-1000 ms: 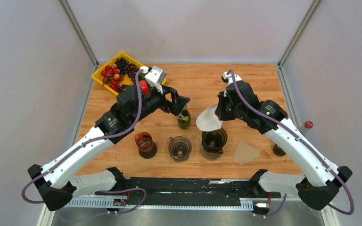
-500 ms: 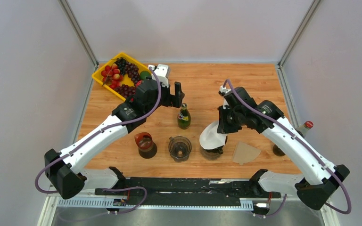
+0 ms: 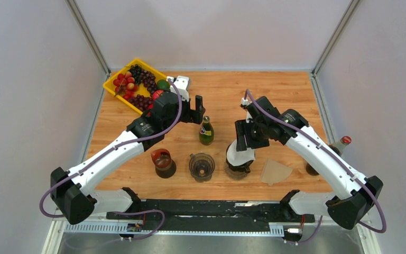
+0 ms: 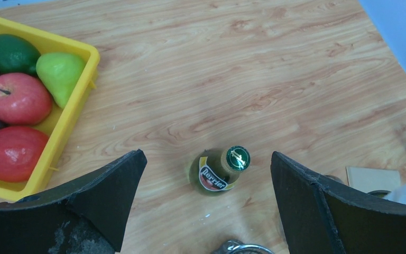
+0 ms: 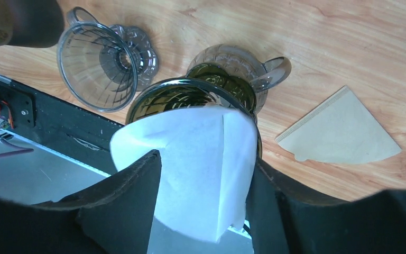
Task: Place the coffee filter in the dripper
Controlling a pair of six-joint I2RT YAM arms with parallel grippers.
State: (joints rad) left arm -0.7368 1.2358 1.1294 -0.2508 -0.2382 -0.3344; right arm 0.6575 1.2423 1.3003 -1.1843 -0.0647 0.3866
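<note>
The white coffee filter (image 3: pixel 239 154) rests point-down in the dark smoked dripper (image 3: pixel 241 165) near the table's front. In the right wrist view the filter (image 5: pixel 190 137) leans over the dripper's rim (image 5: pixel 156 96) and spreads between my two fingers. My right gripper (image 3: pixel 243 137) hovers directly above the dripper, and seen from the wrist this gripper (image 5: pixel 205 159) has its jaws apart on either side of the paper, open. My left gripper (image 3: pixel 199 106) hangs wide open above a green bottle (image 4: pixel 224 166), touching nothing.
A clear glass dripper (image 3: pixel 201 165) and a red-brown one (image 3: pixel 163 162) stand left of the dark one. A brown paper filter (image 3: pixel 275 172) lies flat to its right. The green bottle (image 3: pixel 206 132) stands mid-table. A yellow fruit tray (image 3: pixel 114 91) sits back left; a red-capped bottle (image 3: pixel 343 142) stands at right.
My right gripper carried the white filter down and forward onto the dark dripper, then its jaws parted. My left arm moved down and now holds still.
</note>
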